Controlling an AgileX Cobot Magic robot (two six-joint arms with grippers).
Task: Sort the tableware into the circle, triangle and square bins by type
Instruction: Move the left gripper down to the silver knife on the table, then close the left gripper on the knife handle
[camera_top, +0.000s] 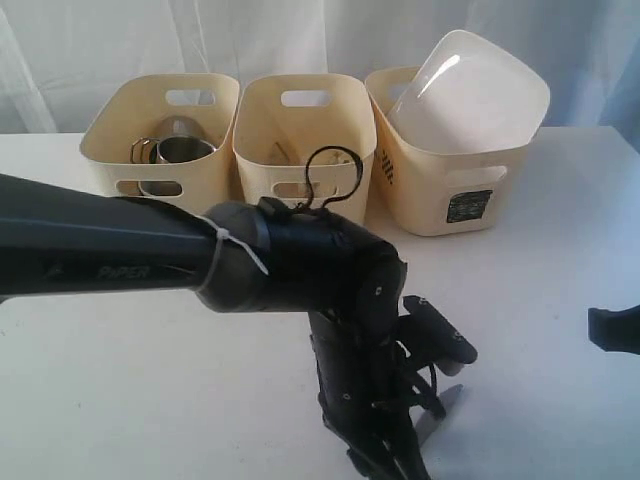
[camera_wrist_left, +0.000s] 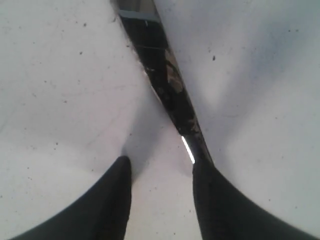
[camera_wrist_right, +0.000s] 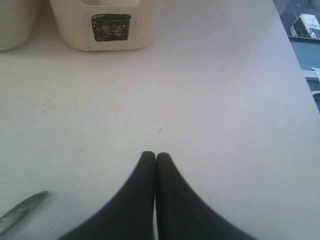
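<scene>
L tool (camera_wrist_left: 162, 170) spread wide, knife (camera_wrist_left: 167, 85) flat on table (camera_wrist_left: 60, 100) by one finger, not gripped; R tool (camera_wrist_right: 155, 157) fingers pressed together, empty.

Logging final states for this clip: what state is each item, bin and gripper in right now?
knife: lying flat on the table, not binned.
left gripper: open, low over the knife.
right gripper: shut, holding nothing.
large white plate: tilted in the right bin, sticking out above the rim.
steel mugs: inside the left bin.
middle bin: upright, contents too dim to name.
</scene>
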